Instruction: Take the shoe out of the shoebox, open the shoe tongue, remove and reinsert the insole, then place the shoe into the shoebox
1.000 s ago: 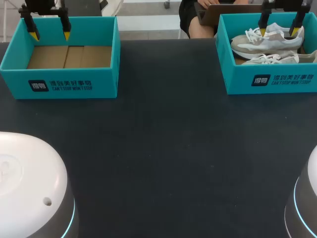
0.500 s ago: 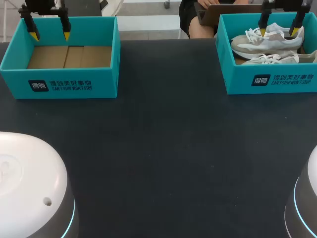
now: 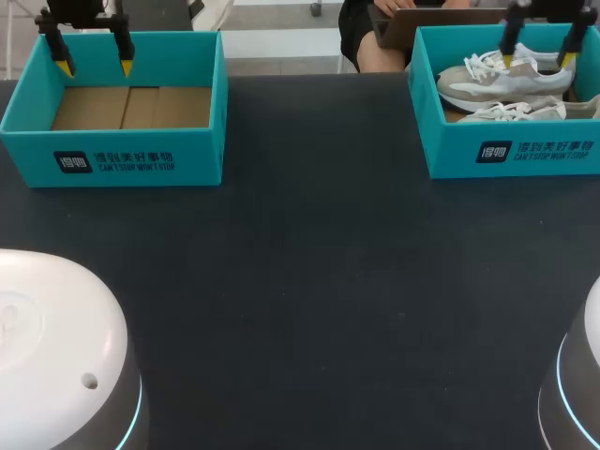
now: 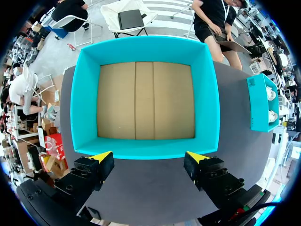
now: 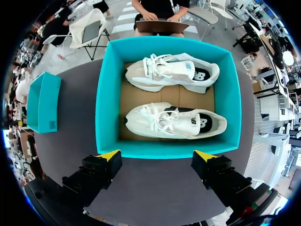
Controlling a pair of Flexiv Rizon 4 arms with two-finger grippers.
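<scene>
Two white and beige sneakers stand upright in the teal shoebox (image 3: pixel 511 155) at the far right: one shoe (image 3: pixel 506 82) at the back, the other shoe (image 3: pixel 511 111) in front. My right gripper (image 3: pixel 538 54) hangs open above this box, holding nothing. In the right wrist view the gripper (image 5: pixel 157 155) is over the box's near wall (image 5: pixel 164 149), with both shoes (image 5: pixel 171 70) (image 5: pixel 174 121) ahead of it. My left gripper (image 3: pixel 94 67) is open above the empty teal box (image 3: pixel 112 159) at the far left, fingers (image 4: pixel 101 157) spread over its near wall (image 4: pixel 146 148).
The left box shows only its bare cardboard floor (image 4: pixel 146 101). The dark table (image 3: pixel 309 281) stretches between and in front of the two boxes. My arms' white bases (image 3: pixel 56 356) stand at the near corners.
My right gripper has shifted slightly to the right above the shoebox. The left gripper and both boxes have not moved.
</scene>
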